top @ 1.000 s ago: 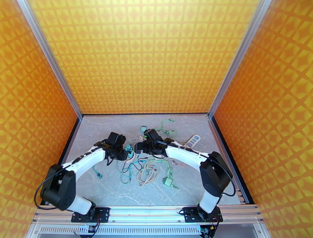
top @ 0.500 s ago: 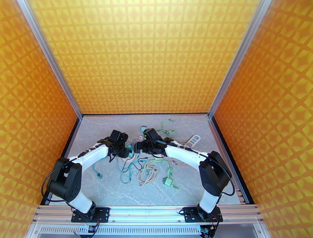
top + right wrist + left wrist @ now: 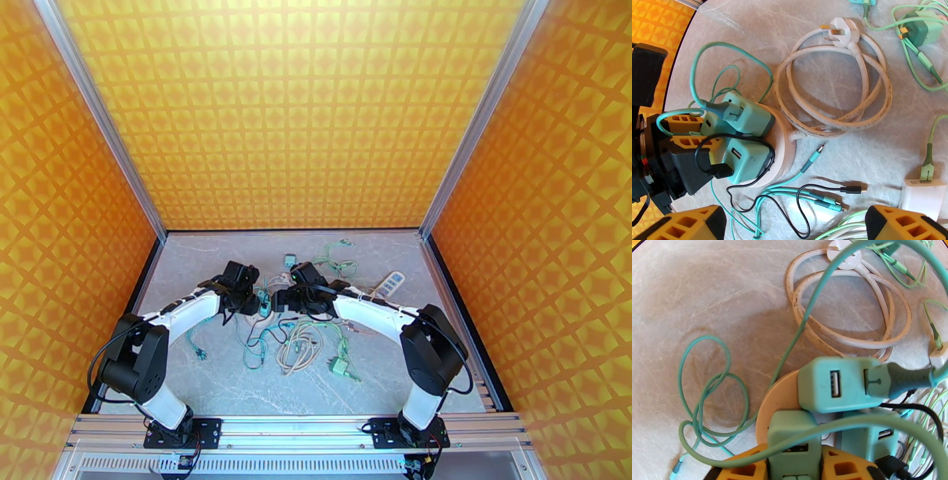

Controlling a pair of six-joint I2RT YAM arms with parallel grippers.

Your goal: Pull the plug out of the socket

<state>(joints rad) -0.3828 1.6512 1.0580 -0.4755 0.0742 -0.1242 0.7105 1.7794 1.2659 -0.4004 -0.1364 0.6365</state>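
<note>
Left fingers (image 3: 744,468) clench on a teal USB charger (image 3: 792,441), seemingly plugged into the round socket (image 3: 776,398); right fingers (image 3: 904,223) stand spread wide nearby.

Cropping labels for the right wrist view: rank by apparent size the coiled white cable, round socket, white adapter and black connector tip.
1. Coiled white cable, clearly largest.
2. Round socket, though chargers cover part.
3. White adapter, near the camera and partly cut off, so unsure.
4. Black connector tip, smallest.

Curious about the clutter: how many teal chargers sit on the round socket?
3 chargers: one on top, one in the left gripper, one beside it; more may hide behind.
</note>
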